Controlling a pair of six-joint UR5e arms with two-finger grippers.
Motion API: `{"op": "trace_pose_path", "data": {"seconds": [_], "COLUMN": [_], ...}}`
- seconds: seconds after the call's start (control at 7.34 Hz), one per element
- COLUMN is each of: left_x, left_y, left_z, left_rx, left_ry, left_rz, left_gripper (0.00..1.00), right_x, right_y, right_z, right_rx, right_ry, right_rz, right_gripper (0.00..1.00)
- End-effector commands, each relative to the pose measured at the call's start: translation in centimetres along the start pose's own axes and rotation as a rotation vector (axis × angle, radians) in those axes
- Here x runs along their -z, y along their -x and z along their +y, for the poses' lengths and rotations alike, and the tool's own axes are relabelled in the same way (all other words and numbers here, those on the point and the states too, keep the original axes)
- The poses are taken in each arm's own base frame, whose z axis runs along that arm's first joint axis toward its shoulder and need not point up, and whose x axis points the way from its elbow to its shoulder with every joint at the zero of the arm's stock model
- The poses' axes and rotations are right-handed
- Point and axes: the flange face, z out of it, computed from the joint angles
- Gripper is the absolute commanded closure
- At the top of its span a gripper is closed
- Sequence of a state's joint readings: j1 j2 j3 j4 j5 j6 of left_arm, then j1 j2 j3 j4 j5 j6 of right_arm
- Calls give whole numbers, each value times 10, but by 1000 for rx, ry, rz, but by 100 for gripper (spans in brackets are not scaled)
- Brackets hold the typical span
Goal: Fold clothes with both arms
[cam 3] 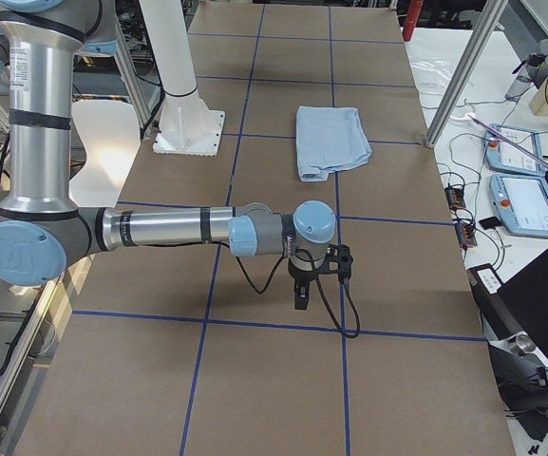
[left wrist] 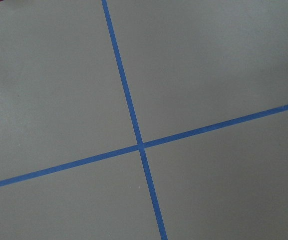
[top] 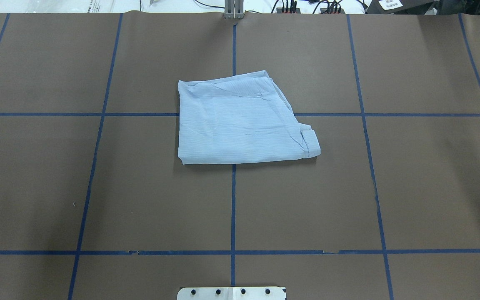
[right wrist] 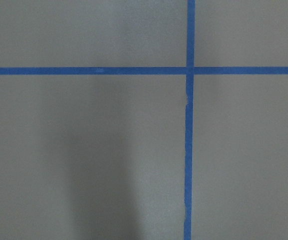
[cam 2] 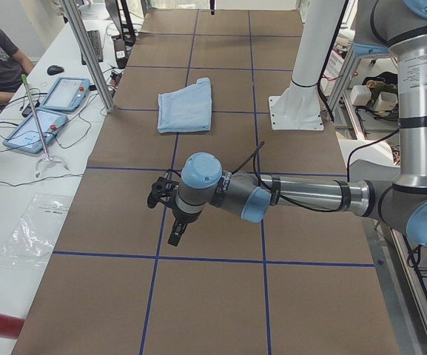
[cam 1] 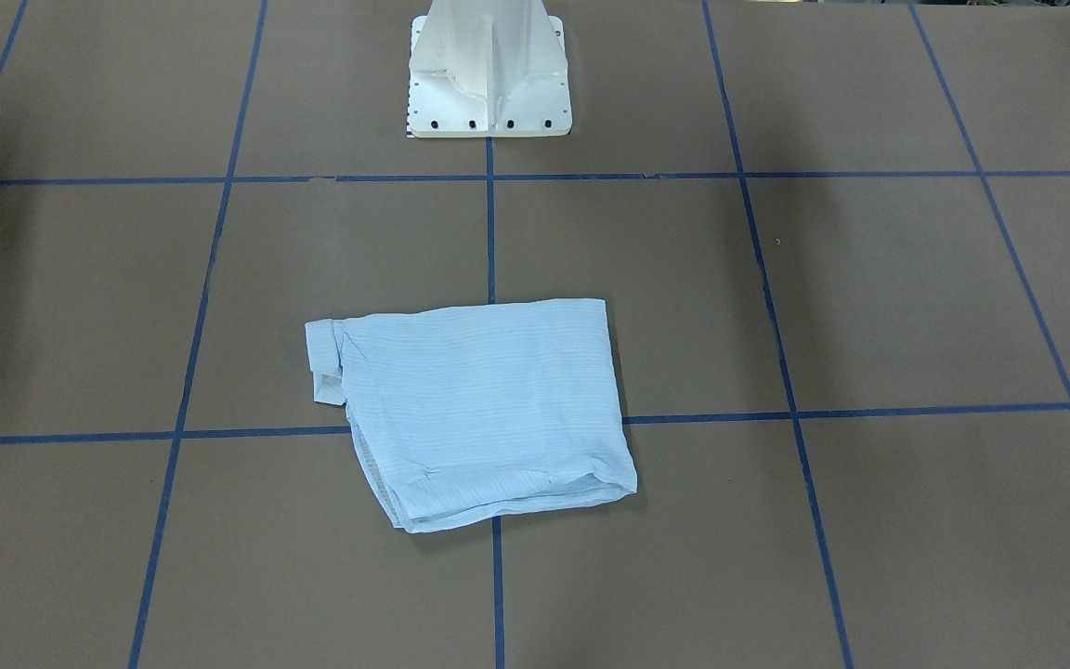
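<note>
- Overhead exterior view: one light blue striped shirt (top: pixel 240 121) lies folded into a compact, roughly rectangular pad in the middle of the brown table (top: pixel 98 187). It sits over a crossing of the blue tape lines (top: pixel 233 200), in front of the white pedestal (cam 1: pixel 489 84).
- One clear plastic bag (cam 2: pixel 32 229) lies flat on the side bench; I cannot tell what it contains.
- The left gripper (cam 2: pixel 174 238) hangs over bare table on the outstretched left arm (cam 2: pixel 309 196), well apart from the shirt. It touches nothing, and I cannot tell how wide its jaws stand.
- The right gripper (cam 3: pixel 300 302) on the right arm (cam 3: pixel 160 228) likewise points down at bare table, far from the shirt, its jaw width unreadable.
- Both wrist views show only table and tape.
- Count: one shirt, two arms, two grippers, two tablets (cam 2: pixel 65 94).
</note>
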State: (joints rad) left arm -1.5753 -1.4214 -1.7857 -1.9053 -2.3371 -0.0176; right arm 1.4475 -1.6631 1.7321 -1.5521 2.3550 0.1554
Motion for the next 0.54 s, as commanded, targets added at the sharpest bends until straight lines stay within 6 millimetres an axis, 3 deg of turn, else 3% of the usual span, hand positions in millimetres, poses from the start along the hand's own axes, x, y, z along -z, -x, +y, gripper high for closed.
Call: {"op": "trace_pose_path", "data": {"seconds": [0.0,0.41], "left_x": [3,2], "left_y": [-3,-3], "left_z": [-1,-1], "left_rx": [-4,-6], "left_ry": [-5,-7], "left_rz": [4,7], "left_gripper": [0,0], "right_x": [0,2], "right_y": [-1,2], "right_z": [0,-1], "right_rx": [6,4], "right_ry": [-1,-4], "right_rz": [5,0], "right_gripper": [0,0]}}
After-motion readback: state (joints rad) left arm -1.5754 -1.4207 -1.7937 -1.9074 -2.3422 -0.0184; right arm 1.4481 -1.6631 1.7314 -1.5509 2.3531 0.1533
